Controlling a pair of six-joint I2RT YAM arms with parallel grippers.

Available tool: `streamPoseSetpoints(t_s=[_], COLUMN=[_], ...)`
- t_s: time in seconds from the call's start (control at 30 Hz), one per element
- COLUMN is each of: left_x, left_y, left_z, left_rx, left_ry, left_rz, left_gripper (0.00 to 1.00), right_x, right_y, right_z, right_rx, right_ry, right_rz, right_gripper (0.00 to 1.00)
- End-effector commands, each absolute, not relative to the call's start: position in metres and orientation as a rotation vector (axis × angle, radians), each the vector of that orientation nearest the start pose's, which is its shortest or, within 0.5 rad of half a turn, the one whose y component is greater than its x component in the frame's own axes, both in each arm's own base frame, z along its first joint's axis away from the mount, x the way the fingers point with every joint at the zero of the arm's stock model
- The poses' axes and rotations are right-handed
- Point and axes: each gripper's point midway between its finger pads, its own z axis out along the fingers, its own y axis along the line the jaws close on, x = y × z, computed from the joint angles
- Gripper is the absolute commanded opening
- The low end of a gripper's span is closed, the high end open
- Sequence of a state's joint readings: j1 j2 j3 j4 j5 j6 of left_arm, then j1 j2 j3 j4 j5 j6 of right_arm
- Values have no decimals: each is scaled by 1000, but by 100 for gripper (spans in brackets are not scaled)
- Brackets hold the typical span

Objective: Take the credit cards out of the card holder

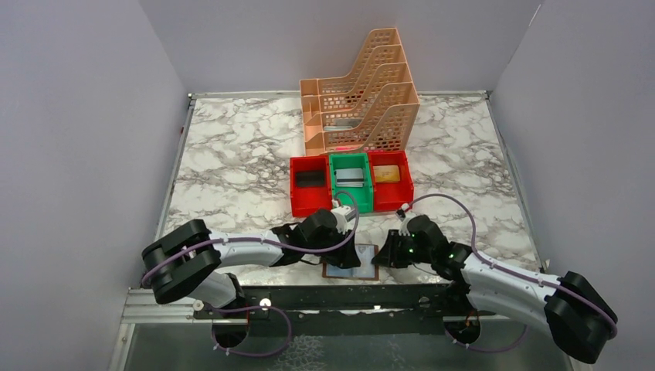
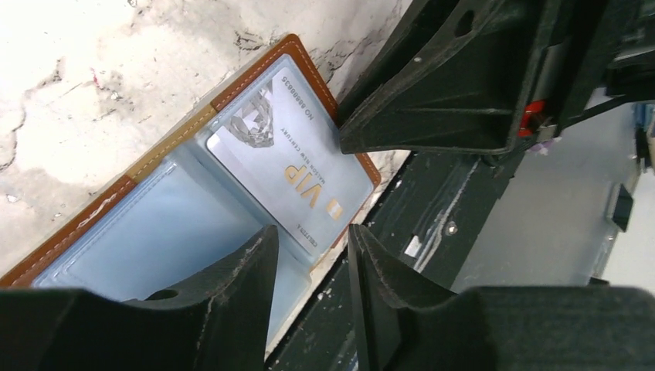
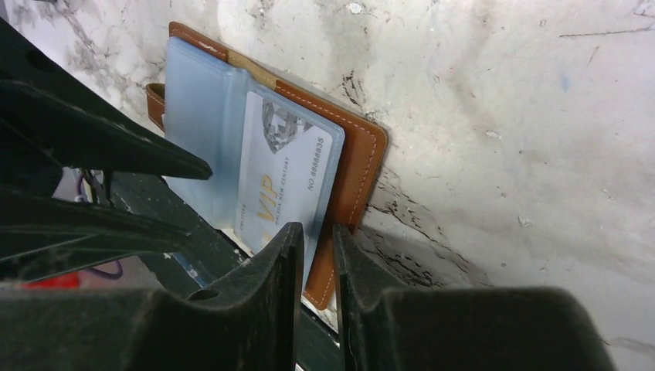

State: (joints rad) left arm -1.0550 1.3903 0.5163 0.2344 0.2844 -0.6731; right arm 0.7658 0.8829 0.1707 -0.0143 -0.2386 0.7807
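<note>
The card holder (image 1: 350,267) lies open on the surface (image 1: 232,178) at its near edge, between both arms; one credit card (image 3: 282,178) sits in the clear pocket of the half nearer the right gripper (image 3: 313,232), long axis running front to back, long edge toward that gripper; the right jaws stand narrow about the pocket edge, grip not confirmable; the left gripper (image 2: 309,236) stands partly open, holding nothing; the card reads "VIP" and "NO 88888835"
</note>
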Motion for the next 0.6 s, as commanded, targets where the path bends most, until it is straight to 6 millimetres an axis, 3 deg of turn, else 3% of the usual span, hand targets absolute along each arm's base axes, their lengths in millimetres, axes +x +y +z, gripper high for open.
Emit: streamPoseSetpoints(t_s=[0.0,0.27,0.43,0.57], left_x=[116,122,127,131], left_y=[-349,-328,-319,-311], left_z=[56,30,19,16], left_rx=[617,535,486,454], left_ry=[2369,2422,2436,2434], left_rz=[-1147,-1021,-956,-909], left_gripper=[38,28,21,15], right_x=[121,121,127,141], right_y=[209,205,208,201], right_z=[15,6,19,34], right_rx=[-51,17,-42,-103], right_ry=[2543,2539,2525,2496], right_rz=[969,966,940,823], right_gripper=[24,17,19,23])
